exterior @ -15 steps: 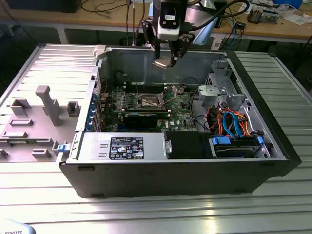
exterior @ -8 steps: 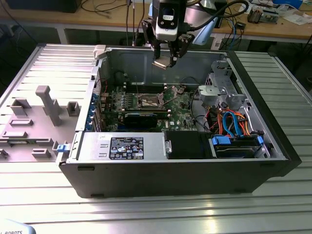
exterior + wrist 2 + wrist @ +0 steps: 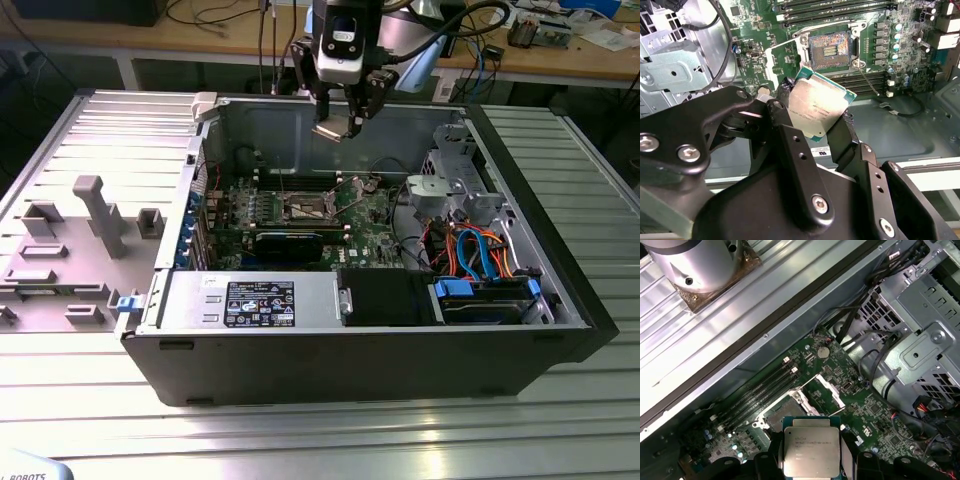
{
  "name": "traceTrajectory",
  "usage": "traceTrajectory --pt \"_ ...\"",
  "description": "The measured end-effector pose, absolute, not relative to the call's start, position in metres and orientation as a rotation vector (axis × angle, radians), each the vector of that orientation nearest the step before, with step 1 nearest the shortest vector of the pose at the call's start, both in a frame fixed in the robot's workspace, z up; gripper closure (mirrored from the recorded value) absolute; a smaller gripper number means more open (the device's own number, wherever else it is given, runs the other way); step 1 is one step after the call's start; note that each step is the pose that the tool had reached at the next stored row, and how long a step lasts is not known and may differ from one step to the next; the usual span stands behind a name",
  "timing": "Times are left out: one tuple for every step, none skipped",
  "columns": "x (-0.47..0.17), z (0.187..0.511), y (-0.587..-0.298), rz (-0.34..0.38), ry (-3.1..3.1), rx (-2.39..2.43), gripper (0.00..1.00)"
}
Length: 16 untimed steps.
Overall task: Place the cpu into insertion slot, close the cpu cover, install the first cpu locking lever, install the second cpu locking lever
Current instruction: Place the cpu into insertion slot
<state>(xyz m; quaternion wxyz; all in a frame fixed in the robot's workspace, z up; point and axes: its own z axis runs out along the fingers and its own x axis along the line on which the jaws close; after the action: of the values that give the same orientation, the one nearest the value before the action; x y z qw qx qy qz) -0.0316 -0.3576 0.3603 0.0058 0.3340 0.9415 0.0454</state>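
Observation:
My gripper hangs high over the open computer case, shut on the cpu. In both wrist views the cpu is a silvery square chip with a green edge, clamped on two opposite sides by the black fingers. Well below it on the green motherboard lies the insertion slot, its dark centre bare. The cpu cover is swung open, standing up from one edge of the slot. A thin wire lever lies beside the slot.
Long memory slots run beside the socket. A silver drive cage with blue and orange cables fills the case's right end in the exterior view. A silver power supply box sits along the near wall. A grey fixture tray lies left of the case.

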Motion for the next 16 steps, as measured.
traceTrajectory --pt "-0.0316 0.3601 -0.3575 0.142 2.940 1.063 0.46" --pt "-0.0316 0.3600 -0.3575 0.142 2.931 1.086 0.46" --pt "-0.0316 0.3599 -0.3576 0.142 2.925 1.101 0.46" --pt "-0.0316 0.3598 -0.3576 0.142 2.918 1.116 0.46" --pt "-0.0316 0.3597 -0.3576 0.141 2.910 1.136 0.46" --pt "-0.0316 0.3596 -0.3575 0.141 2.902 1.155 0.46" --pt "-0.0316 0.3594 -0.3575 0.141 2.889 1.185 0.46" --pt "-0.0316 0.3592 -0.3575 0.140 2.874 1.218 0.46" --pt "-0.0316 0.3590 -0.3575 0.140 2.866 1.235 0.46" --pt "-0.0316 0.3589 -0.3576 0.140 2.858 1.252 0.46" --pt "-0.0316 0.3586 -0.3575 0.140 2.842 1.286 0.46" --pt "-0.0316 0.3584 -0.3575 0.139 2.828 1.313 0.46" --pt "-0.0316 0.3583 -0.3575 0.139 2.819 1.332 0.46" --pt "-0.0316 0.3581 -0.3576 0.139 2.811 1.347 0.46" --pt "-0.0316 0.3579 -0.3575 0.138 2.796 1.377 0.46" --pt "-0.0316 0.3577 -0.3576 0.138 2.783 1.401 0.46"
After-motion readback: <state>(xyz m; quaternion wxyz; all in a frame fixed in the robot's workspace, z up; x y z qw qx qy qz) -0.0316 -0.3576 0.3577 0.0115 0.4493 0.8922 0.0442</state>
